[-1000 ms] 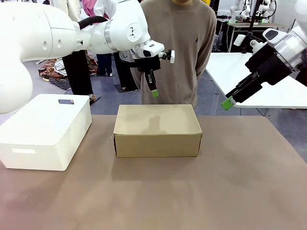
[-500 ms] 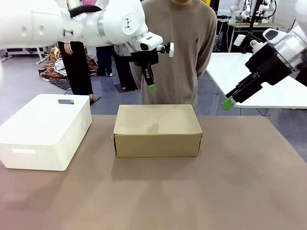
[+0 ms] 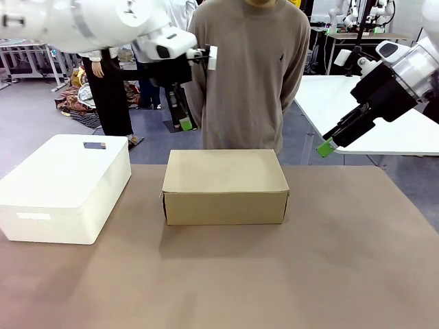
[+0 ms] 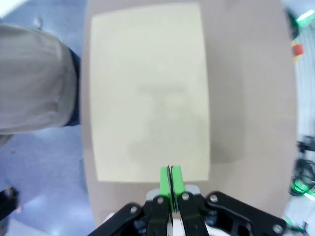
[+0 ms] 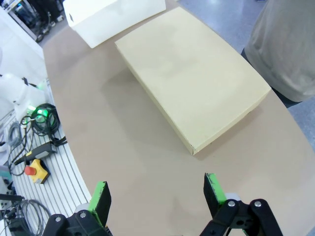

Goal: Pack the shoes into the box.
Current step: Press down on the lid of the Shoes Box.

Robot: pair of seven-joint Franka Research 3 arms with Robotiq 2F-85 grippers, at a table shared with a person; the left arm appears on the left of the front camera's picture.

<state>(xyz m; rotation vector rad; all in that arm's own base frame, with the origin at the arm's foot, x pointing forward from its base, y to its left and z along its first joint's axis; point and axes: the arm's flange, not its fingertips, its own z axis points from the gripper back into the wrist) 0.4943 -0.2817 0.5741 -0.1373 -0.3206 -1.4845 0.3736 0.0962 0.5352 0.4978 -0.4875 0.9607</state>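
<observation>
The left gripper hung in the air above and behind the far left corner of the box, its green pads pressed together and holding nothing. In the left wrist view the same gripper pointed straight down, with the two pads touching along a thin seam, and the box lay below it with its lid shut flat. The left arm reached in from the left side, high over the white bin.

The right gripper was held up off to the right, well apart from the box and over the edge of the bench. In the right wrist view its fingers were spread wide with nothing between them, and the bare brown bench showed in the gap.

The box sat closed near the middle of the bench, its long side facing the robot. Its lid was down, so whatever was inside could not be seen. The white bin stood just to the left of the box, with a narrow strip of bench between them.

A person in a grey-brown sweater stood at the far side of the bench, right behind the box. A second white table stood farther back on the right.
</observation>
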